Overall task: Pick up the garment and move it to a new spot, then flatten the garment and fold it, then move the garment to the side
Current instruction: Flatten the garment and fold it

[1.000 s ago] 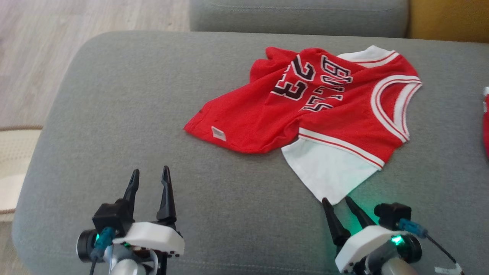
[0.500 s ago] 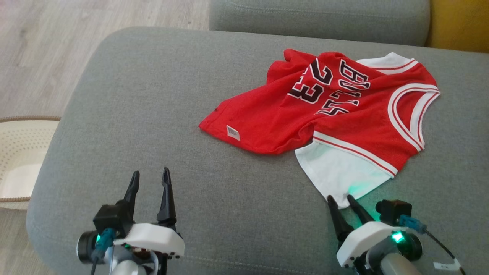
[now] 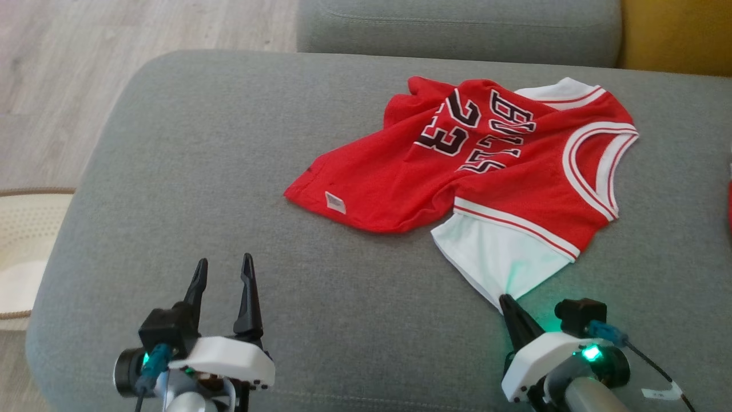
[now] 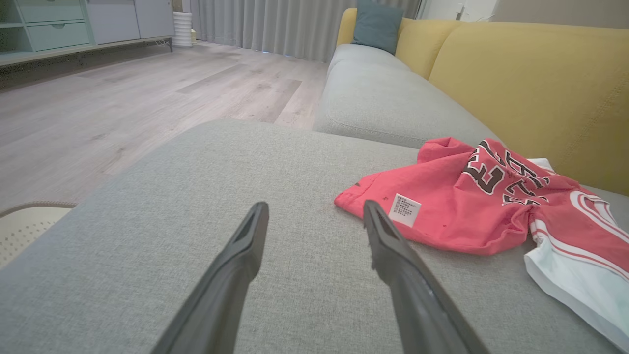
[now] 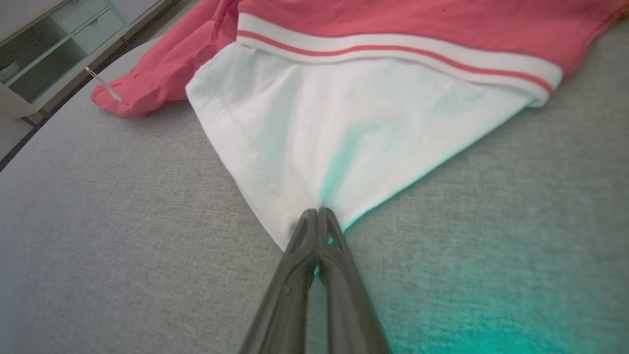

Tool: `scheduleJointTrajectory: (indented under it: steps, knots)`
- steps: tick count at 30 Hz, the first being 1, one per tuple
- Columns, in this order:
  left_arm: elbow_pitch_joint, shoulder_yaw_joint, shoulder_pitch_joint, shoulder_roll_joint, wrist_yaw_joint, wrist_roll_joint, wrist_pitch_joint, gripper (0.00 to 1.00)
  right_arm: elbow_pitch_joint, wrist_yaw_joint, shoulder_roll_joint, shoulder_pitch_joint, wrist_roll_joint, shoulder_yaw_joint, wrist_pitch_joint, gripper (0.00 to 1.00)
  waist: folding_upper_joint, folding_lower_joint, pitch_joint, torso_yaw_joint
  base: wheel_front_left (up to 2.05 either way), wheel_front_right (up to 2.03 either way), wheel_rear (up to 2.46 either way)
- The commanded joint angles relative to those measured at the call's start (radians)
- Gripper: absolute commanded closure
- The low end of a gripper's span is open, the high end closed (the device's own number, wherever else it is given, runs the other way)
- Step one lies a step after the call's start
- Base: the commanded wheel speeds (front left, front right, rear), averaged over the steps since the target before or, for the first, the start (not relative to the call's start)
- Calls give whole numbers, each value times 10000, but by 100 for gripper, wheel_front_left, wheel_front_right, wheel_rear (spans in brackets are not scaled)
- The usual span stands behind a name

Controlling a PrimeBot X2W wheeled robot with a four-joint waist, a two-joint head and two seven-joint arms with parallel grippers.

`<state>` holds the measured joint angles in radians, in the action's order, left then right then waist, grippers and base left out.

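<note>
The garment [image 3: 486, 166] is a red jersey with black lettering, white trim and a white part, lying crumpled on the grey sofa seat [image 3: 189, 189]. In the right wrist view my right gripper [image 5: 317, 212] is shut, its two fingers pressed together on the near corner of the garment's white part [image 5: 344, 132]. In the head view the right gripper [image 3: 506, 300] sits at that corner, low right. My left gripper [image 3: 222, 268] is open at the lower left, well clear of the garment [image 4: 471, 206]; nothing lies between its fingers [image 4: 245, 246].
A yellow sofa back [image 4: 535, 83] rises behind the seat, with a second grey cushion [image 3: 457, 26] beyond. Wooden floor [image 3: 68, 63] lies to the left. A pale perforated basket [image 3: 23, 240] stands by the seat's left edge. Another red item [image 3: 728, 206] peeks in at the right edge.
My right gripper's fingers have come together on the white corner of the garment. The head camera has shifted, so the whole picture moved. The left gripper has stayed open and still.
</note>
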<state>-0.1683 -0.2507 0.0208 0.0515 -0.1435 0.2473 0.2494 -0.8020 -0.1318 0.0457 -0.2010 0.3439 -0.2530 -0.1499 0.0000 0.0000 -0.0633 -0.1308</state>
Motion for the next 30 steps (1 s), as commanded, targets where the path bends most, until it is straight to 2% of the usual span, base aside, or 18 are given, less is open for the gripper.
scheduleJointTrajectory:
  steps: [1, 9, 16, 20, 27, 30]
  knots:
    - [277, 299, -143, -13, 3, -89, 124, 0, -20, 11, 45, -93, -161, -63, -96, 100, 0, 0, -12, 112, 0, 0, 0]
    - [319, 315, -125, -13, -19, -88, 124, 0, 961, 11, 45, 187, -1532, 1405, -327, 100, 0, 0, 6, 613, 0, 0, 0]
    - [353, 255, -186, -13, -29, -76, 124, 0, 2703, 11, 45, 1051, -2782, 2808, 535, 100, 0, 0, -119, 1136, 0, 0, 0]
    - [361, 268, -252, -13, -32, -102, 124, 0, 3390, 11, 45, 1480, -2992, 3128, 976, 100, 0, 0, -218, 1411, 0, 0, 0]
    - [355, 298, -325, -13, -8, -160, 124, 0, 3975, 11, 45, 1676, -2865, 3210, 1141, 100, 0, 0, -326, 1831, 0, 0, 0]
    - [336, 328, -361, -13, 18, -179, 124, 0, 4079, 11, 45, 1653, -2820, 3233, 1082, 82, 0, 0, -355, 2011, 0, 0, 0]
